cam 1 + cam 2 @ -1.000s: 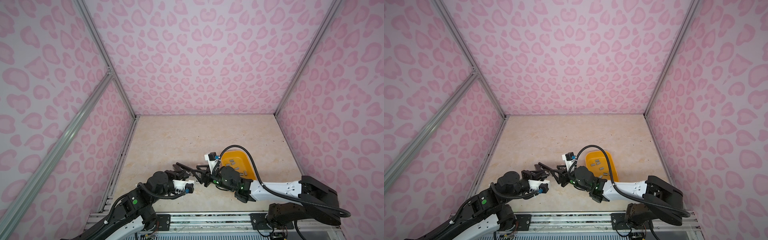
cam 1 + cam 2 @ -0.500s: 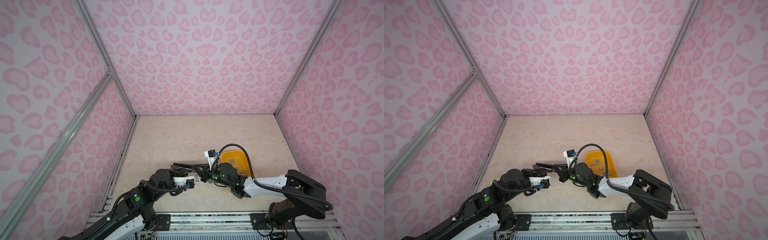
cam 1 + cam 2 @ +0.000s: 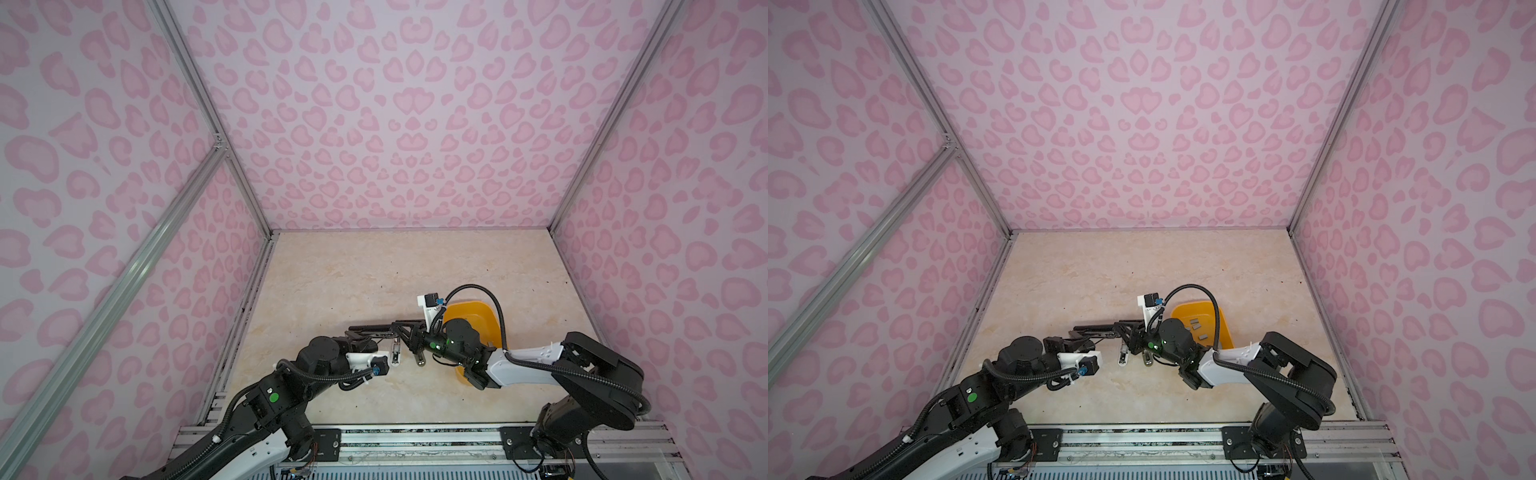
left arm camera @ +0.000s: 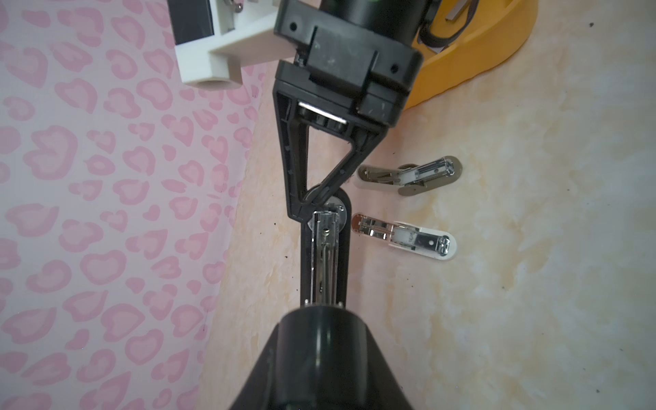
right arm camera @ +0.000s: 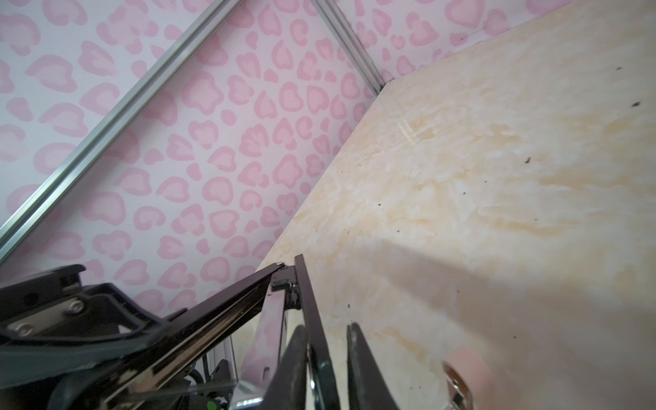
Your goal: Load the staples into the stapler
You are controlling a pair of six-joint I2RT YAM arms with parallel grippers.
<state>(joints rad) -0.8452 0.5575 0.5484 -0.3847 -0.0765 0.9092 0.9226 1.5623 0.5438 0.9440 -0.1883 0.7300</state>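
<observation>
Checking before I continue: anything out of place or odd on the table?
A taupe stapler and a white stapler lie hinged open, untouched, on the table. Staples sit inside the orange tray; nothing spilled.

Marbled table [image 3: 374, 270]: tray [image 3: 473, 311], seemingly two staplers [image 4: 408, 175]

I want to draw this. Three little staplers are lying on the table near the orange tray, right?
No, there are two, not three: a tan small stapler and a white small stapler lie on the table near the orange tray. The left wrist view shows both.
</observation>
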